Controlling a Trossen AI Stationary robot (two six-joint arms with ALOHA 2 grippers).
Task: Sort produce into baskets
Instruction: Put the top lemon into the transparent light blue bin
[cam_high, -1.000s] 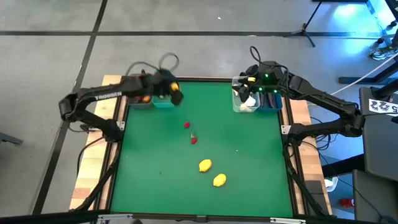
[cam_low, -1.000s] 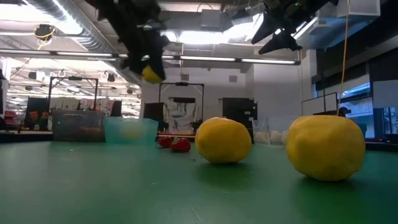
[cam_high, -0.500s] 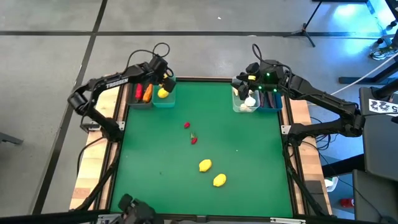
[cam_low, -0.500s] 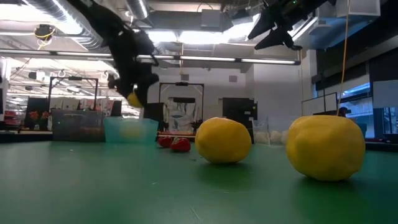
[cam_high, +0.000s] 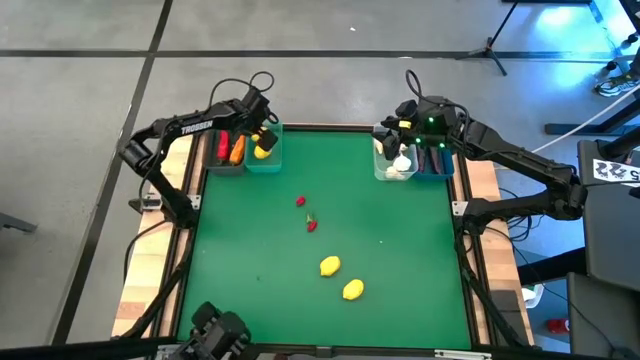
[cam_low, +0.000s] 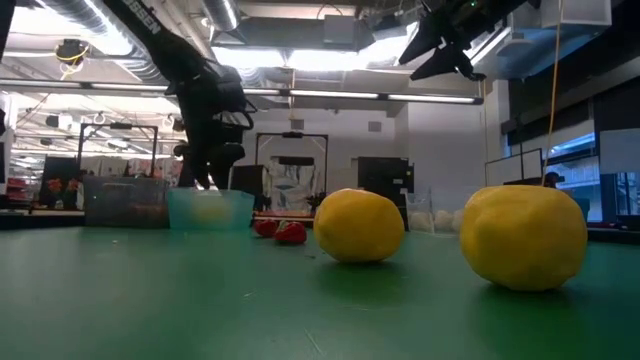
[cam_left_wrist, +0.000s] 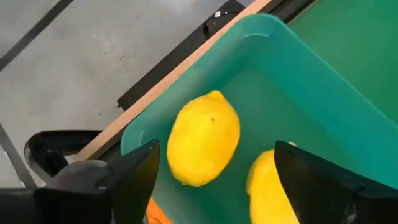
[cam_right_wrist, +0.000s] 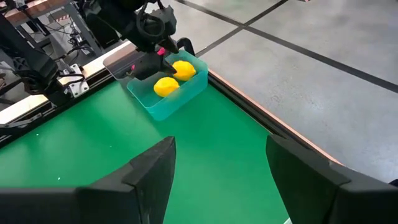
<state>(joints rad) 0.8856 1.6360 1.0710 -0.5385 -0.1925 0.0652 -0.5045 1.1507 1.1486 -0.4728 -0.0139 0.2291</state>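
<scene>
High view shows our left gripper poised over the teal bin at the far left corner of the green table. Its fingers stand wide apart and empty; in the left wrist view a lemon lies loose on the bin floor between them, with a second lemon beside it. Next door, the smoky bin holds a red pepper and an orange carrot.

Our right gripper hangs over the clear bin and blue bin at the far right corner, jaws parted with nothing between them. A white garlic bulb sits in the clear bin.

Left on the mat are two lemons near the front, one just beside the other, and two small red berries near the middle.

We judge the risks ahead as these. Our left fingers are near the rim of the teal bin, so a sideways pull could catch the rim and drag or tip the light bin; we should rise straight up first. The round lemons on the mat may roll away if a finger nudges one before closing, and since they lie so close together, reaching for one could knock the other. The berries are tiny, so the jaws may close over them and miss.
</scene>
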